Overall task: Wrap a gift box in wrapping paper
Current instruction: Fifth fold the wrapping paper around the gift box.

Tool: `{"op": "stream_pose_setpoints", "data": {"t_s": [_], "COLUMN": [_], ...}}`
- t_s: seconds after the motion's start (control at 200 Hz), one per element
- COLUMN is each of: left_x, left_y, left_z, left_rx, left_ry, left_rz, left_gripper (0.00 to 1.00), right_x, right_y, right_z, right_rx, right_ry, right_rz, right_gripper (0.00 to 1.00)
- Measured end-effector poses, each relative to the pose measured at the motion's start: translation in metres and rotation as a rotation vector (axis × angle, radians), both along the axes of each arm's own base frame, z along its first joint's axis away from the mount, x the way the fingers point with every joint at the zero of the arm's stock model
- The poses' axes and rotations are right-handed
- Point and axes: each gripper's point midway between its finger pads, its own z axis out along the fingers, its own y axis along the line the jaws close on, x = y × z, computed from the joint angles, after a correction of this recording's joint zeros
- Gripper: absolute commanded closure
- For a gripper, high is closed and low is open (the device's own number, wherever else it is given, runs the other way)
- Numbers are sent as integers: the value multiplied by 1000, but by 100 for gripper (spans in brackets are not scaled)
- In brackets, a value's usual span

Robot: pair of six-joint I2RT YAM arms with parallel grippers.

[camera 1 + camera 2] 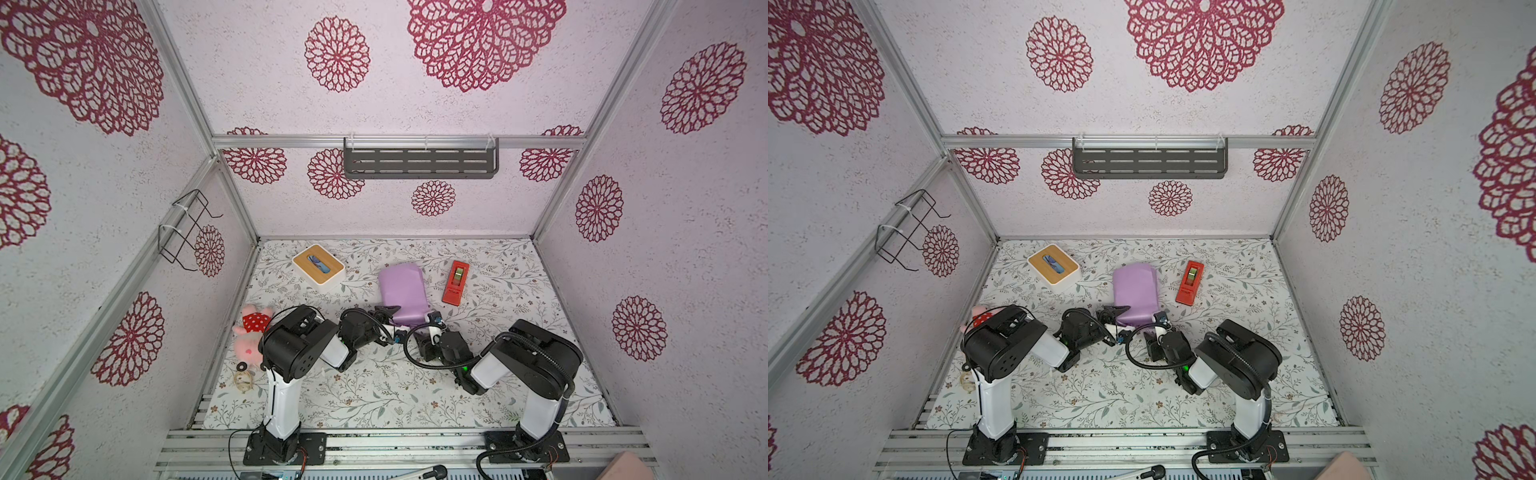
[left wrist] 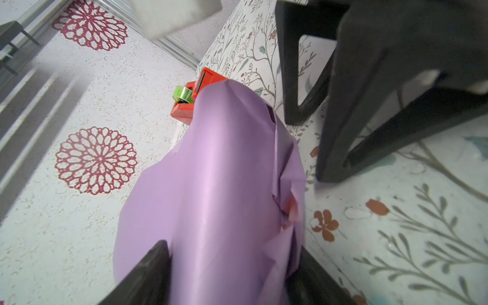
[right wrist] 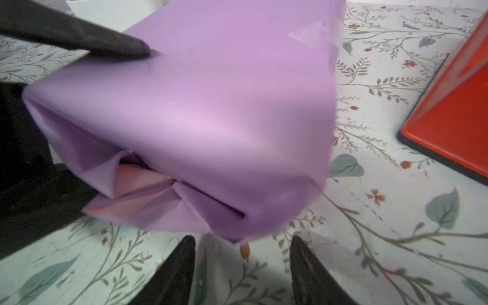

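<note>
The wrapping paper (image 1: 402,291) shows its lilac face and covers the gift box, which stays hidden inside; the parcel lies mid-table in both top views (image 1: 1136,291). At its near end the paper is folded in flaps, with pale pink showing in the folds (image 3: 137,177). My left gripper (image 1: 392,322) is part open around that near end, one finger (image 3: 118,45) lying on the top face. In the left wrist view the parcel (image 2: 211,171) fills the gap of the left gripper (image 2: 229,274). My right gripper (image 3: 243,264) is open and empty, just short of the parcel's lower near corner (image 1: 434,326).
A red tape dispenser (image 1: 456,282) lies right of the parcel. A white box with a wooden slotted top (image 1: 318,266) stands at the back left. A pink plush toy (image 1: 249,336) and small rings (image 1: 243,380) lie at the left edge. A dark shelf (image 1: 419,160) hangs on the back wall.
</note>
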Motion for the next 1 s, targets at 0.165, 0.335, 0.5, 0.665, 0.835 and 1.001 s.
{"op": "stream_pose_setpoints", "data": {"t_s": [0.165,0.335,0.5,0.665,0.835,1.001], "left_x": [0,0,0,0,0,0], "left_y": [0,0,0,0,0,0], "left_z": [0,1,0,0,0,0], "left_rx": [-1,-1,-1,-1,-3,-2], "left_ry": [-1,-1,0,0,3,4], "left_rz": [0,1,1,1,2,2], "left_gripper": [30,29,28,27,26,24], "right_x": [-11,-6,3,13,24,26], "right_y": [-16,-23,-14,-3,6,7], "right_z": [5,10,0,-3,-3,-2], "right_rx": [-6,-1,-18,-29,-33,-33], "right_ry": [8,20,53,44,25,22], "right_rz": [-8,-5,28,46,48,48], "right_gripper": [26,20,17,17,20,22]}}
